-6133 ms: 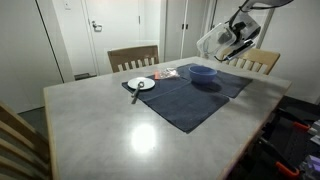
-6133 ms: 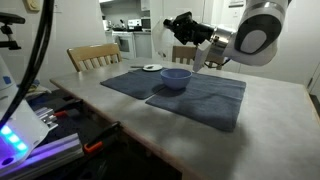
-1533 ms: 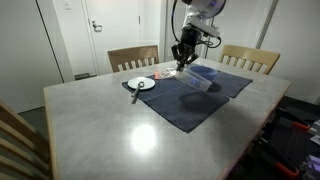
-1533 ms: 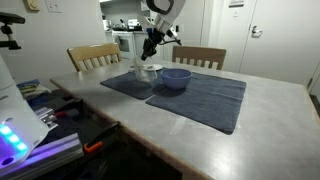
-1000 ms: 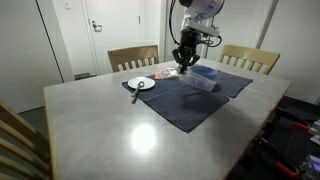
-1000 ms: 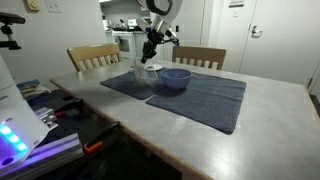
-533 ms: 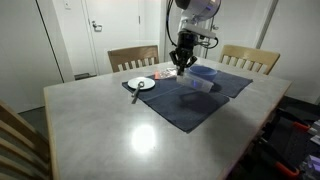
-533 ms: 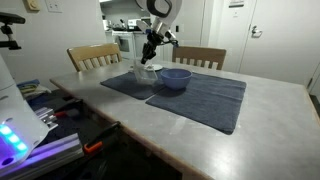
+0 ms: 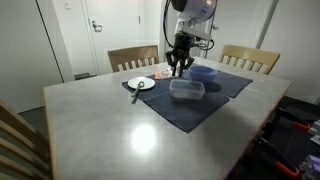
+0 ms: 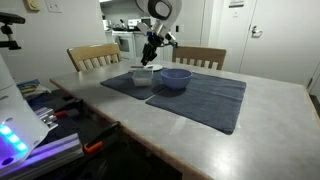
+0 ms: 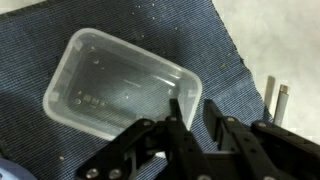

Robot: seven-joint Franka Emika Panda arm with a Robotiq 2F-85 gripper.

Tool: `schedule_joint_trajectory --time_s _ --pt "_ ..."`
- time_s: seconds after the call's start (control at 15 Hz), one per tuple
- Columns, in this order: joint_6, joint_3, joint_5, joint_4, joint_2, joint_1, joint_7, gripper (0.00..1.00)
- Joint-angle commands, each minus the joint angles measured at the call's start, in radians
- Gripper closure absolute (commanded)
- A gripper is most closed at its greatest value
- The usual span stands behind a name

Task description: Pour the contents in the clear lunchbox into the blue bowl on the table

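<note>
The clear lunchbox [image 9: 186, 90] [image 10: 142, 74] lies upright on the dark blue mat [image 9: 195, 108]. In the wrist view the lunchbox [image 11: 118, 85] looks empty apart from small specks. The blue bowl [image 9: 203, 73] [image 10: 176, 78] stands on the mat right beside it. What the bowl holds cannot be made out. My gripper [image 9: 180, 64] [image 10: 150, 58] [image 11: 195, 118] hangs just above the box's far rim. Its fingers stand a little apart, and only cloth and the box's corner show between them. The pale grey table [image 9: 110, 130] carries all of this.
A white plate [image 9: 141, 84] with a dark utensil [image 9: 134, 93] sits at the mat's corner. The utensil's handle sticks out over the bare table next to the mat. Wooden chairs [image 9: 133, 57] [image 9: 256, 60] stand along the far side.
The jaws have parted and let go of the lunchbox, which was hanging from them and now rests flat on the mat. The arm itself has moved well down and sideways.
</note>
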Motion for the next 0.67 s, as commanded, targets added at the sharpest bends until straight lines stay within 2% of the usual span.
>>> schedule_joint_trajectory --time_s 0.0,0.33,0.6 --pt "0.0 0.021 0.013 0.023 0.007 -0.023 0.011 0.36" --pt "0.019 0.025 0.037 0.001 -0.053 -0.03 -0.005 0.02" --pt "0.073 0.033 0.085 -0.003 -0.084 -0.038 -0.035 0.0"
